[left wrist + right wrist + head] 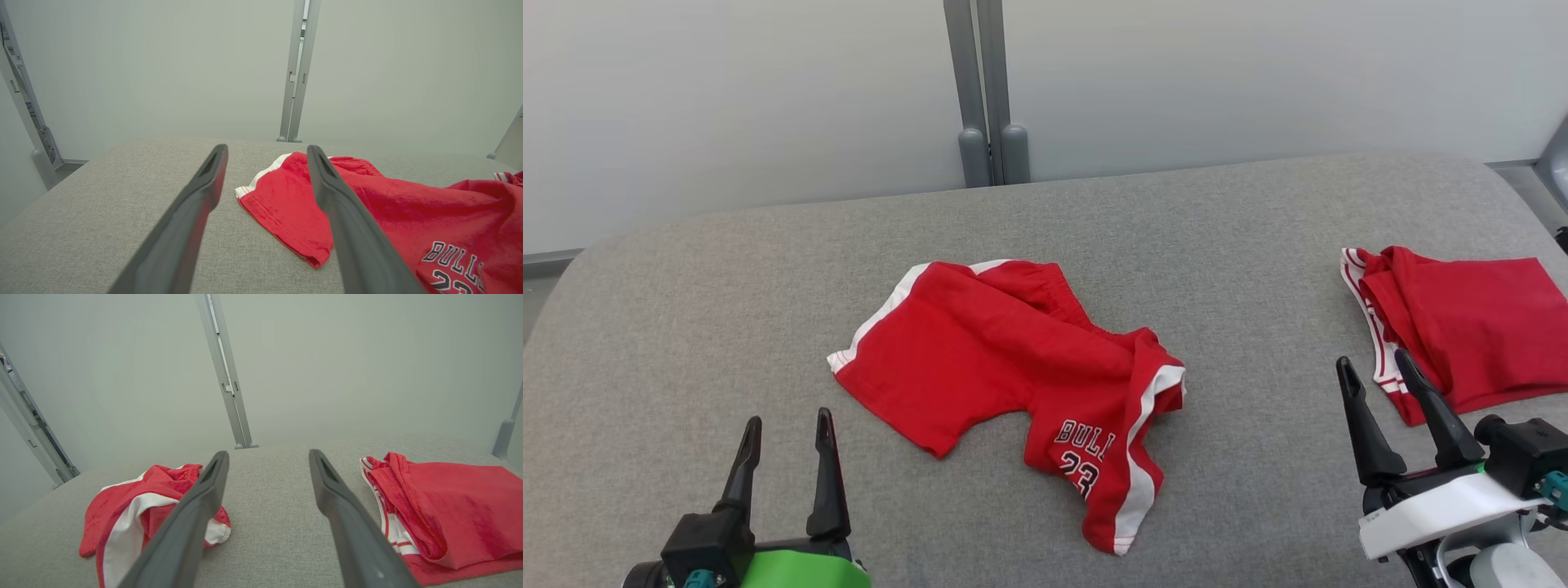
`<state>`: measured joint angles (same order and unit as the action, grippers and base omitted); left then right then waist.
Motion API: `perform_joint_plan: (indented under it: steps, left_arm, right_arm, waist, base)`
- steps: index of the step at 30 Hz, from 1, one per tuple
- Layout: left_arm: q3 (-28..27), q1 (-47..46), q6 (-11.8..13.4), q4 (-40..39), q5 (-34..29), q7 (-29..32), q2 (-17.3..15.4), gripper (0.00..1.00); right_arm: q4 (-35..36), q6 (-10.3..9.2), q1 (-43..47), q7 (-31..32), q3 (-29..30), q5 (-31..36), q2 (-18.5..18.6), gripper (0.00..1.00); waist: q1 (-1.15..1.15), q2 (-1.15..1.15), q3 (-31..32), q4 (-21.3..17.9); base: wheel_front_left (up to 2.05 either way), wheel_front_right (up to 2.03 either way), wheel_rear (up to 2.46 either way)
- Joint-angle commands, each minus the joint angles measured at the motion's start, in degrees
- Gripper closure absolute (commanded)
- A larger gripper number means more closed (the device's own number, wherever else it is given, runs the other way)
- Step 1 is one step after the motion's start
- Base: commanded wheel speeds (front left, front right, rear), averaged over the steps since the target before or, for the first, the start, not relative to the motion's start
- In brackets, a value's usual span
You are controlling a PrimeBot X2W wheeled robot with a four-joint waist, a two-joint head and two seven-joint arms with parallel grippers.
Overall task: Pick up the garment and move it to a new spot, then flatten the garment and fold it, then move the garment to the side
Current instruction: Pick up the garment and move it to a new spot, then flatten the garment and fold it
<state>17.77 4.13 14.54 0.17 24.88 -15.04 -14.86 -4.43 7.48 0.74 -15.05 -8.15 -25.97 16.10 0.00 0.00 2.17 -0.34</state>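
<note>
A pair of red shorts with white side stripes and dark "BULLS 23" lettering, the garment [1005,376], lies rumpled in the middle of the grey padded table [686,310]. The left wrist view has the garment [388,208] right of centre, and in the right wrist view the garment [135,510] sits at the lower left. My left gripper [786,429] hovers open near the front left, short of the shorts' left leg. Further right, my right gripper [1376,366] stands open between the shorts and a second red piece, holding nothing.
A folded red garment with white trim [1462,327] lies at the table's right edge; the right wrist view has it [449,506] at the right. Grey posts [988,98] rise against the pale wall behind the table.
</note>
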Motion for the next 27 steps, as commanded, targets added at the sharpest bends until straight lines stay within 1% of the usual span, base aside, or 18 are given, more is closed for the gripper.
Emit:
perform_joint_plan:
  steps: [1,6,12,27]
  left_arm:
    - [-0.96,0.42,-0.91,0.35,-0.54,-0.15,0.63,0.00]
    - [-3.02,0.97,-3.95,1.77,-2.81,-0.14,2.36,0.00]
    - [-4.73,1.12,-6.57,3.08,-4.75,-0.15,4.00,0.00]
    - [-7.09,1.05,-10.10,5.22,-7.69,-0.15,6.33,0.00]
  right_arm:
    - [-0.05,0.03,0.42,-0.13,0.30,0.41,0.43,0.00]
    - [0.09,0.02,-0.12,-0.13,0.47,0.33,0.51,0.00]
    - [0.04,0.03,-0.34,-0.13,0.46,0.43,0.24,0.00]
    - [-0.24,0.03,-0.59,-0.13,-0.05,0.16,0.34,0.00]
  waist:
    - [0.00,0.00,0.01,0.03]
    - [0.00,0.00,-0.08,-0.12]
    - [0.00,0.00,-0.25,-0.49]
    - [0.00,0.00,-0.26,-0.62]
  base:
    - [0.00,0.00,0.00]
    - [0.00,0.00,0.00]
    - [0.00,0.00,0.00]
    - [0.00,0.00,0.00]
